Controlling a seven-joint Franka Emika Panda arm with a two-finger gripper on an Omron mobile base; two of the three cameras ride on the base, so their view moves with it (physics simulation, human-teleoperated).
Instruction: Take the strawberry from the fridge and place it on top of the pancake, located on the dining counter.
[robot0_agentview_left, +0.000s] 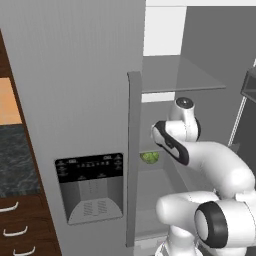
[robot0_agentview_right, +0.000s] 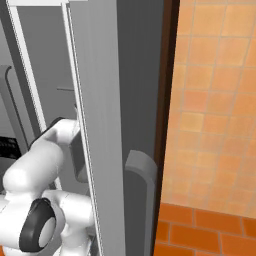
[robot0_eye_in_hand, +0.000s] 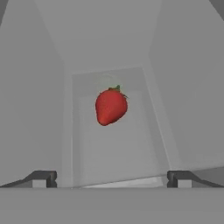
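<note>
Fridge (robot0_agentview_left: 75, 90): landmark for everything below; its right compartment stands open, with a glass shelf above and another lower down.
Arm: reaches into the fridge from the front.
Leafy ball (robot0_agentview_left: 149, 157): green, deep in the fridge just left of the arm; not wanted.
Gripper (robot0_eye_in_hand: 111, 179): fingers spread wide, nothing between them, pointing at the fruit from short of it.
Strawberry (robot0_eye_in_hand: 110, 106): on the fridge's lower glass shelf toward the back wall, centred ahead of the fingers, leaf cap up in the hand view.
Handling: probably very light, soft and easily bruised, glossy enough to slip.
Hold: across the broad red shoulders below the cap, closing gently; resting contact is hard to judge here.
</note>
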